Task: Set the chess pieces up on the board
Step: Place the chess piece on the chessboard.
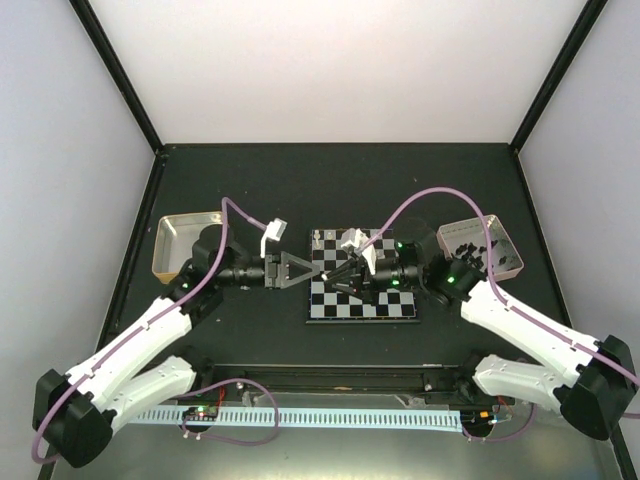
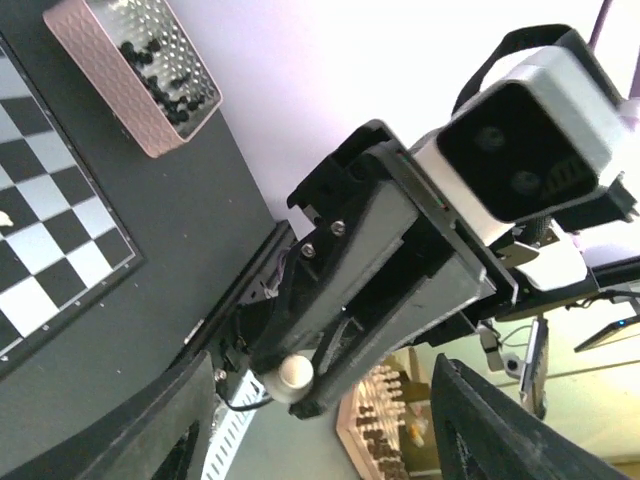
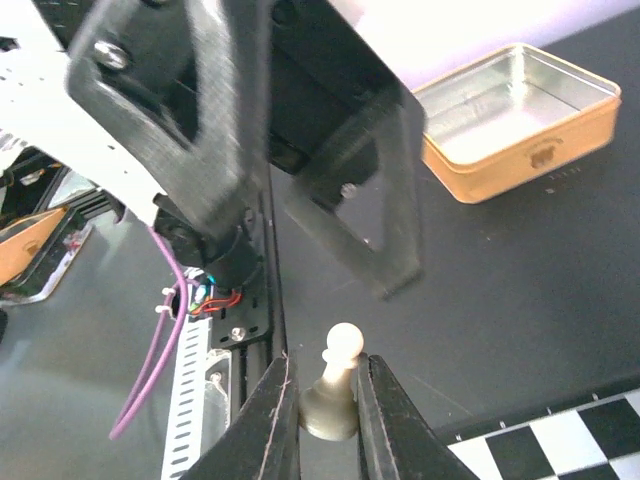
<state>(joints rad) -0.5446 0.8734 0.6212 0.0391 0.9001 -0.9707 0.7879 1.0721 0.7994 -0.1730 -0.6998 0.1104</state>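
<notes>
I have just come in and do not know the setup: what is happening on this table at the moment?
A small black and pale-grey chessboard is being set up. The right gripper is shut on a tiny cream-white plastic pawn near the board's left edge. The left gripper faces it, jaws open, holding nothing. Tiny black pieces lie in the pinkish tray on the right.

1. Gold metal tin, left of centre in the top view, shiny inside; it sits on the dark tabletop.
2. Pinkish tray, right of centre; well apart from the tin; its floor is perforated.
3. White slotted cable duct, along the lower edge.
4. White walls with black corner posts, upper frame.
</notes>
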